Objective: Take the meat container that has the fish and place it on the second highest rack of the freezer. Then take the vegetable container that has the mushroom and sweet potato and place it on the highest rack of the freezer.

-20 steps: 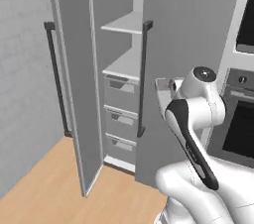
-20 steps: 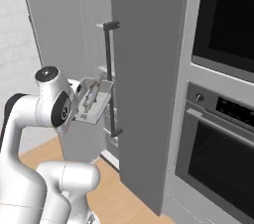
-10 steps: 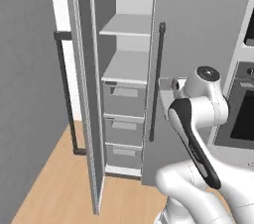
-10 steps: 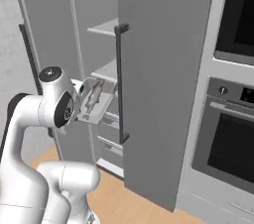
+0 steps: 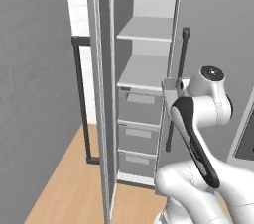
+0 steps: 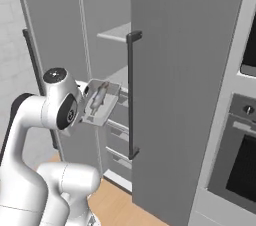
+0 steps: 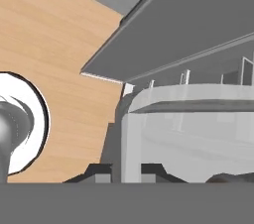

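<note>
The claw (image 6: 86, 114) is clamped on the fish container (image 6: 100, 104), in front of the open freezer (image 5: 144, 94); both racks ahead of it are bare, nothing is placed yet.

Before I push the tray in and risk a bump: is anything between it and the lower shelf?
Nothing visible blocks it. The gripper holds the tray with the fish in front of the open freezer. The lower shelf looks bare, and both doors stand swung aside. The shelf's near right corner is hidden behind the tray.
</note>
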Robot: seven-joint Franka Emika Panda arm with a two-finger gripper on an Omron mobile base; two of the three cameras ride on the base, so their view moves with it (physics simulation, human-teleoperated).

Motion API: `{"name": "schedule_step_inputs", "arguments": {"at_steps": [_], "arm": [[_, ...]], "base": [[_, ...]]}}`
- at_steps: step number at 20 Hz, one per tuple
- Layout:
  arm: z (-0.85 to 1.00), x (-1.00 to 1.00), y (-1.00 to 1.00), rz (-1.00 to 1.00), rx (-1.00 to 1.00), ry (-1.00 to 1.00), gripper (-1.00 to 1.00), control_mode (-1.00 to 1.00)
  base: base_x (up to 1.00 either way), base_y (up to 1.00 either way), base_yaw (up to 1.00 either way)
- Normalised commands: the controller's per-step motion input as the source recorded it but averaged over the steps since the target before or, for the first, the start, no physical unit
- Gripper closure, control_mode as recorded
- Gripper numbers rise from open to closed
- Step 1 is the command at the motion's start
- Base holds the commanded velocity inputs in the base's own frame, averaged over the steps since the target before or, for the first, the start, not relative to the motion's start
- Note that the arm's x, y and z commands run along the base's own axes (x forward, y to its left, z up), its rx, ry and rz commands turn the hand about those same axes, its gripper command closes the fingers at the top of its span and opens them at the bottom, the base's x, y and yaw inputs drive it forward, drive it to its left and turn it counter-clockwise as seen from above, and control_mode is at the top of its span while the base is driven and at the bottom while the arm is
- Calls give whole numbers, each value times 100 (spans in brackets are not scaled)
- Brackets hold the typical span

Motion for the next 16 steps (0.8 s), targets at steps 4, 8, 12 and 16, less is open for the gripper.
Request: {"name": "schedule_step_inputs", "arguments": {"at_steps": [4, 8, 12, 16], "arm": [[0, 0, 0, 0, 0, 0, 100, 100], [0, 0, 0, 0, 0, 0, 100, 100], [0, 0, 0, 0, 0, 0, 100, 100], [0, 0, 0, 0, 0, 0, 100, 100]], "base": [[33, 7, 30], [47, -1, 8], [37, 24, 0], [47, 37, 0]]}}
